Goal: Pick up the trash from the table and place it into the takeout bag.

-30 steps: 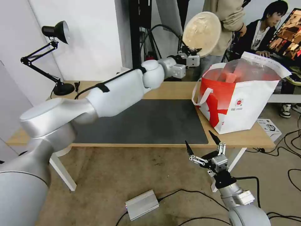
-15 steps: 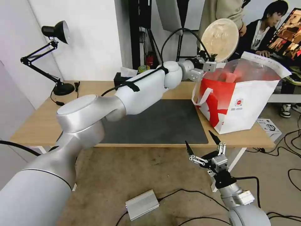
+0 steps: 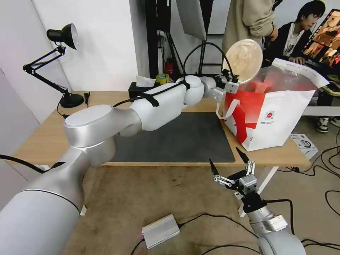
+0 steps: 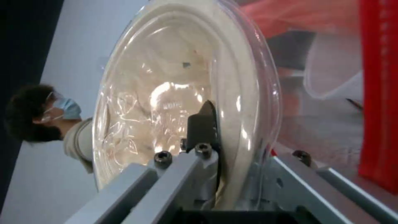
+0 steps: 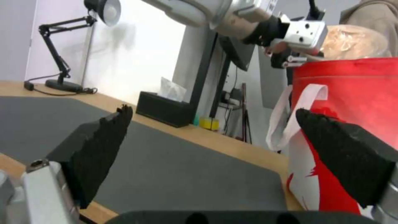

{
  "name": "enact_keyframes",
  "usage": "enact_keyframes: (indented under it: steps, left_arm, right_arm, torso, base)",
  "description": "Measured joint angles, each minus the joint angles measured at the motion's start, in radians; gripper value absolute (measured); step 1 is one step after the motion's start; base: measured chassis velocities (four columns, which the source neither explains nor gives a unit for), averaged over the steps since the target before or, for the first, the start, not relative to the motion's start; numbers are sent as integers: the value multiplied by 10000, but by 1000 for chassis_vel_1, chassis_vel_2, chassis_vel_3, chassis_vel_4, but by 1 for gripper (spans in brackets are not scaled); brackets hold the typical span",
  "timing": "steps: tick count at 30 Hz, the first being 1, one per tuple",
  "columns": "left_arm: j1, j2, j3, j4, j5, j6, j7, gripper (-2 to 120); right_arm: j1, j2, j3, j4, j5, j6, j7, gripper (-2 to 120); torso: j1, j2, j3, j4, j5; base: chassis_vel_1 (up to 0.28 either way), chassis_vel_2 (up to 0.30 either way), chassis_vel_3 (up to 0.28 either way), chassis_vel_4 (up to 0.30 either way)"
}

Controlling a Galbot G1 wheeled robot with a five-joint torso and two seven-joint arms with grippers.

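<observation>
**Tan bowl held on edge over the bag's mouth**

Your left gripper reaches across the table and grips the tan round bowl by its rim, fingers clamped on the edge. The bowl stands tilted nearly on its side, above the near-left corner of the takeout bag, its lower edge just over the bag's open top. In the left wrist view you see one dark fingertip pressed against the clear lid of the bowl, with the bag's red wall close alongside and the silvery lining beyond it. A pale rounded container lies inside the bag; you cannot tell which item it is. In the head view, something red shows dimly through the bag's translucent top.

The bag stands upright at the right end of the table, just beside the dark grey mat, its white strap handle hanging over the mat's edge.

Your right gripper is held at the table's front edge, above the height of the tabletop, clear of everything, with its black fingers spread wide and holding nothing.

A black tissue box sits at the back of the table, and a black desk lamp stands at the far left.
</observation>
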Motion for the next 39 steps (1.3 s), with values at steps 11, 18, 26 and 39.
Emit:
enact_keyframes:
  steps: [11, 18, 26, 39]
  left_arm:
    - [-134, -7, 688, 21, 20, 51, 90, 1]
    - [-145, -8, 848, 4, 22, 117, 246, 1]
    - [-228, -9, 949, -64, 95, 119, 508, 1]
    - [-373, -9, 1040, -87, 357, -53, 739, 1]
  right_arm:
    - [0, 0, 0, 0, 0, 0, 0, 100]
    - [0, 0, 0, 0, 0, 0, 0, 100]
    - [0, 0, 0, 0, 0, 0, 0, 100]
    - [0, 0, 0, 0, 0, 0, 0, 100]
  torso:
    - [0, 0, 0, -1, 0]
    - [0, 0, 0, -1, 0]
    - [0, 0, 0, -1, 0]
    - [0, 0, 0, -1, 0]
  base:
    - [0, 0, 0, 0]
    - [0, 0, 0, 0]
    - [0, 0, 0, 0]
    - [0, 0, 0, 0]
